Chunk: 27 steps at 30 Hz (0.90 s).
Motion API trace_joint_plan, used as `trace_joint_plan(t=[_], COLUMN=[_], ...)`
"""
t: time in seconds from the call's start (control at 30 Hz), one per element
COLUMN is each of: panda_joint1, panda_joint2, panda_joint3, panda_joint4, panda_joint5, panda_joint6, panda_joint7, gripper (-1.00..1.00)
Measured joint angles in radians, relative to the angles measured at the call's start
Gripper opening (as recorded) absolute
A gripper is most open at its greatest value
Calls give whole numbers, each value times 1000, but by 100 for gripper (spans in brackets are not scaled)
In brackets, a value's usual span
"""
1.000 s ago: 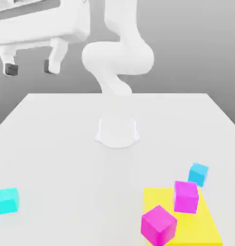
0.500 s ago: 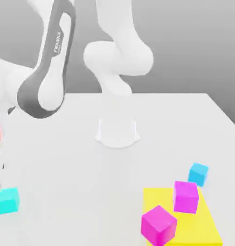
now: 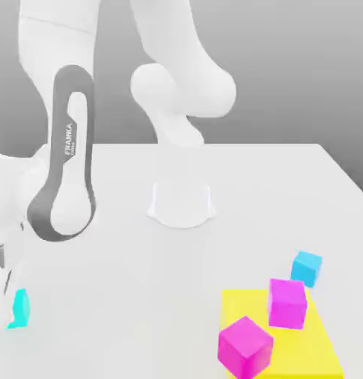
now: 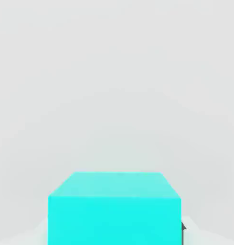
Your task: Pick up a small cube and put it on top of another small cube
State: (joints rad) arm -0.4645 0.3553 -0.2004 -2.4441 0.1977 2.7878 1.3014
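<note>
White tabletop (image 3: 214, 252) is stretching below a gray backdrop. Bending low at the exterior view's left edge, the Franka arm (image 3: 66, 178) is pressing its gripper (image 3: 8, 300) downward, fingers clenched on the cyan cube (image 3: 21, 308) resting there.

bare table (image 3: 140, 296) mid, magenta cubes (image 3: 245, 346) + mat (image 3: 318, 348) crowding ext view's right

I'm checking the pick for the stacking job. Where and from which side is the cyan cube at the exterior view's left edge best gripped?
Grip the cyan cube on two opposite flat side faces, coming straight down from above. It sits flat on the table with its top face level and open space around it, so parallel faces suit the gripper, which is already shut on it.
</note>
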Motion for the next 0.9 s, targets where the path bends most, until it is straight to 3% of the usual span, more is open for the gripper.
trace_joint_plan(t=[0.07,0.43,0.57,0.6,0.8,0.9], panda_joint1=[19,289,409,423,430,431], panda_joint2=[-68,-236,-177,-155,-144,-209], panda_joint3=[-18,277,370,380,384,395], panda_joint4=[-13,87,138,145,149,172], panda_joint5=[-40,-171,-236,-250,-259,-241], panda_joint6=[-54,-313,-306,-292,-286,-372], panda_joint7=[24,-222,-310,-319,-322,-342], gripper=[-100,-100,-100,100,100,100])
